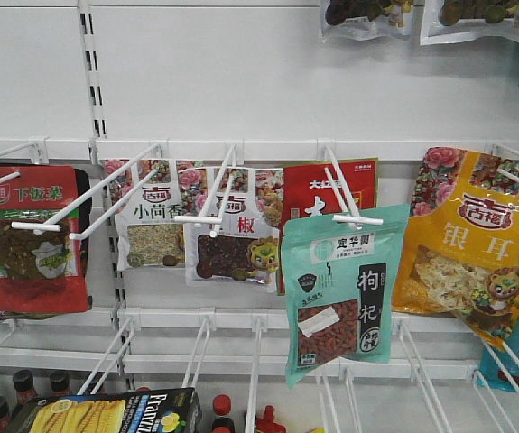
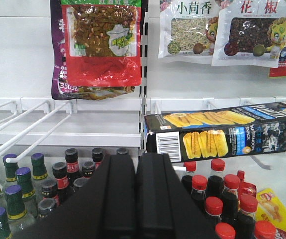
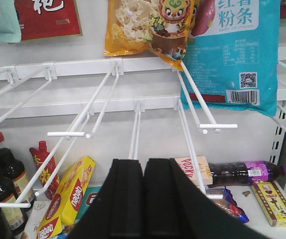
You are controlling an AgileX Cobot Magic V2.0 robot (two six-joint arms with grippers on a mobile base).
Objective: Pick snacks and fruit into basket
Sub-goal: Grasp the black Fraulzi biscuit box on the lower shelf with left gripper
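Black-and-blue corn carton (image 2: 227, 132) sits right of left fingers (image 2: 119, 189) (pressed together, like right fingers (image 3: 127, 194)): spread first, shift right, pinch thin side.

A red pouch (image 1: 29, 239) and yellow-orange pouch (image 1: 471, 253) hang from wire hooks (image 1: 35, 227) above bottles (image 2: 59, 184).

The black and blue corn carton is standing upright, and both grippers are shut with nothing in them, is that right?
Not quite. The corn carton is not upright: the left wrist view shows it lying on its long side, slightly tilted. The rest holds: the left gripper and the right gripper are both shut with nothing in them.
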